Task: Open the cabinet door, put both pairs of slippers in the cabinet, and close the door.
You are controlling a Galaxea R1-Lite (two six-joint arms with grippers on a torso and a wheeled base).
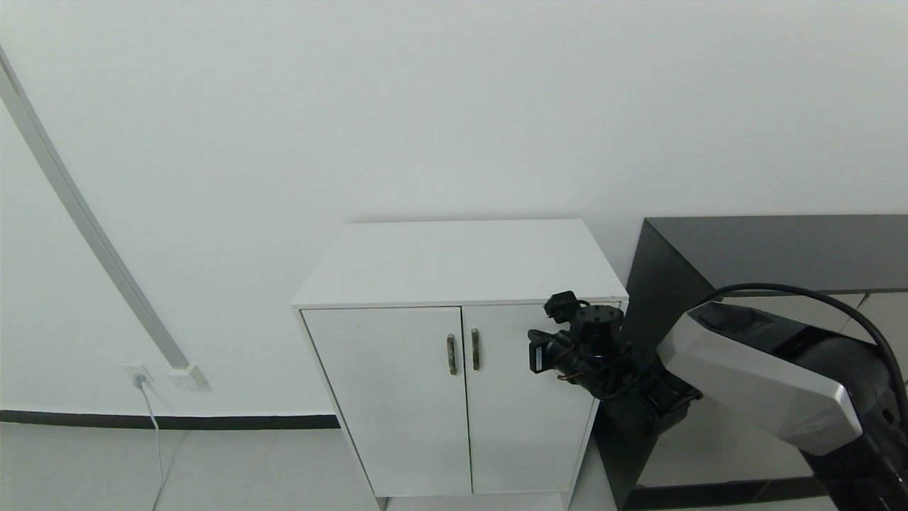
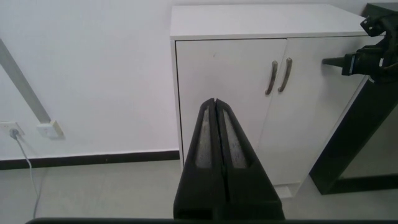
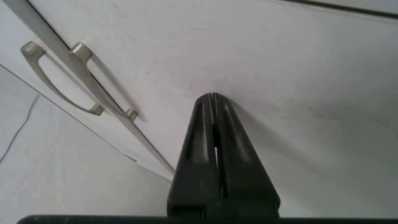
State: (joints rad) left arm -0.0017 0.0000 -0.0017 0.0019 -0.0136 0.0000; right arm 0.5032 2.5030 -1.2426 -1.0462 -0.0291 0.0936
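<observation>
White wall (image 1: 355,106) runs behind the whole scene, with a grey conduit strip (image 1: 85,220) slanting down it on the robot's left. The white cabinet (image 1: 454,262) stands on the floor against this wall. A dark low unit (image 1: 780,248) sits just beside it on the robot's right. Both cabinet doors are closed: the left door (image 1: 386,397) and the right door (image 1: 525,426) meet at a centre seam. The right gripper (image 3: 213,102) is at upper height in front of the right door, on the side away from the seam. Its fingers are pressed together, holding nothing, with the tip pointing at the door face. Contact between tip and door cannot be confirmed; the wrist view suggests it is very near or touching. The left gripper (image 2: 214,106) is well back from the cabinet, facing the left door, likewise clenched and empty. Two metal bar handles, the left handle (image 1: 451,354) and the right handle (image 1: 475,349), stand upright either side of the seam. A wall socket (image 1: 136,374) with a cable (image 1: 157,440) hanging to the floor is low on the wall at left.
</observation>
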